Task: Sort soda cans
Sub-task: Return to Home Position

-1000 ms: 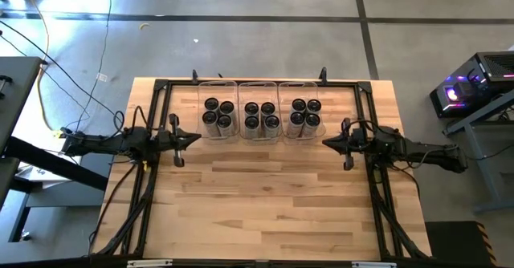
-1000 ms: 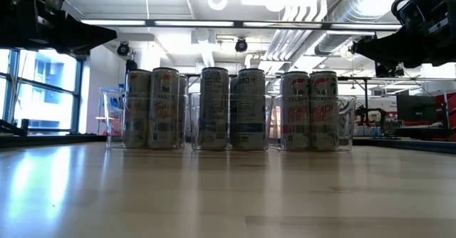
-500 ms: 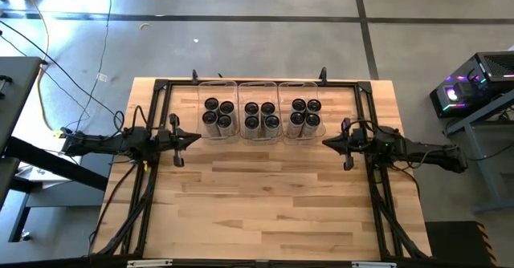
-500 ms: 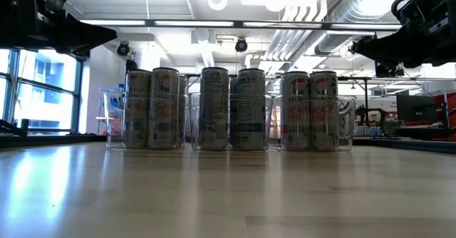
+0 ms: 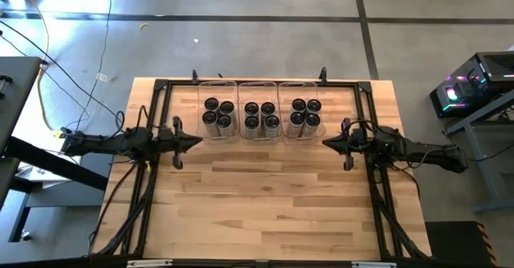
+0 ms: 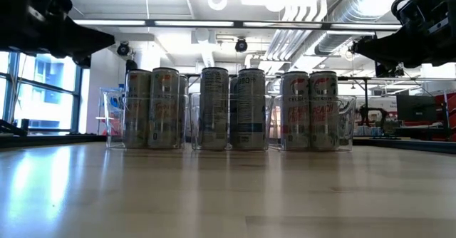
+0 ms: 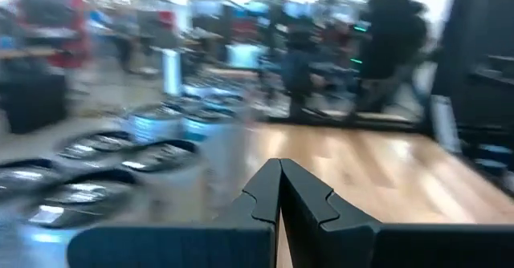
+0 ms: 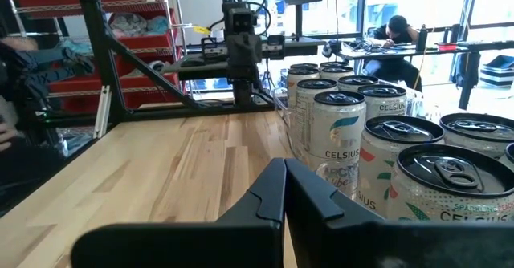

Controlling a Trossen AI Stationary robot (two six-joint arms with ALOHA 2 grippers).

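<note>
Several soda cans with dark tops and silvery sides stand upright in three clear bins at the table's far middle: a left group (image 5: 218, 115), a middle group (image 5: 261, 117) and a right group (image 5: 305, 115). The low view shows them as a row (image 6: 231, 110). My left gripper (image 5: 198, 140) hovers shut, just left of the left bin, above the table. My right gripper (image 5: 325, 142) hovers shut, just right of the right bin, with the nearest cans (image 8: 385, 156) beside its fingers. Neither touches anything.
The three clear bins (image 5: 259, 83) sit side by side against the black frame (image 5: 161, 87) at the table's far edge. Bare wood (image 5: 257, 196) fills the near half. People (image 8: 397, 27) sit at desks in the room beyond the table.
My left gripper has sunk a little and edged toward the bins, staying shut; its wrist view is blurred. The right arm and the cans have kept still.
</note>
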